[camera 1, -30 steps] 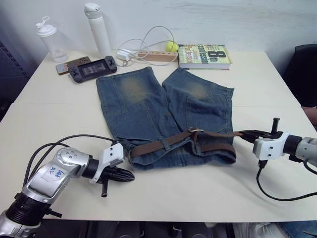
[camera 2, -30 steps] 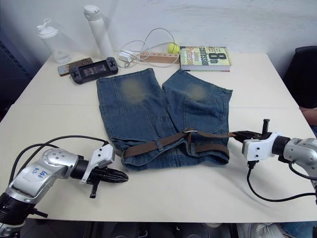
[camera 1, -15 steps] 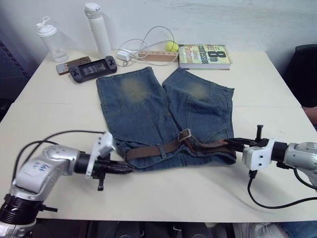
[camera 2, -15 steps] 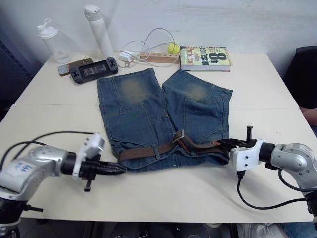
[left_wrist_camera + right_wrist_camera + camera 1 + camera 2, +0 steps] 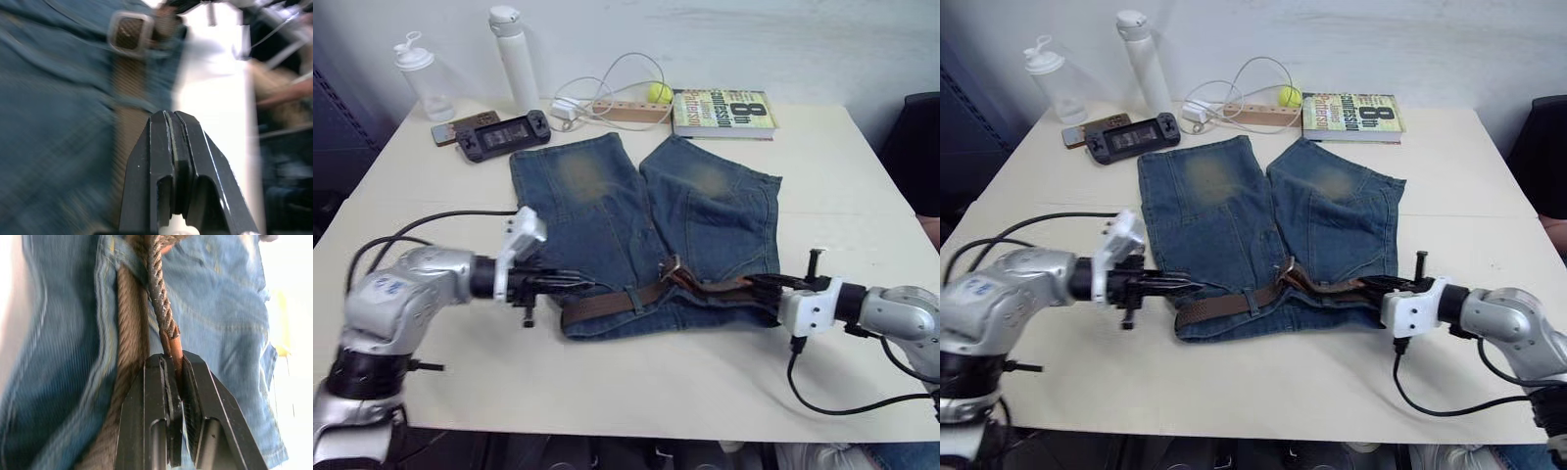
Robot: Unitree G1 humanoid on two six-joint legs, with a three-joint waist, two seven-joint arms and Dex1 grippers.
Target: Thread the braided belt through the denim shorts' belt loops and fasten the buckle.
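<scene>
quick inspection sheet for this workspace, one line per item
surface: cream table, two tops butted together
job's things: denim shorts flat, waistband toward robot; braided belt along waistband, buckle near the middle, unfastened
clutter: two bottles, handheld console, phone, power strip, yellow ball, book along far edge
grippers: left claw shut, empty, at the belt's left end; right claw shut on the belt's tan tip
cables: white cable by power strip
surroundings: dark chair, white wall
</scene>
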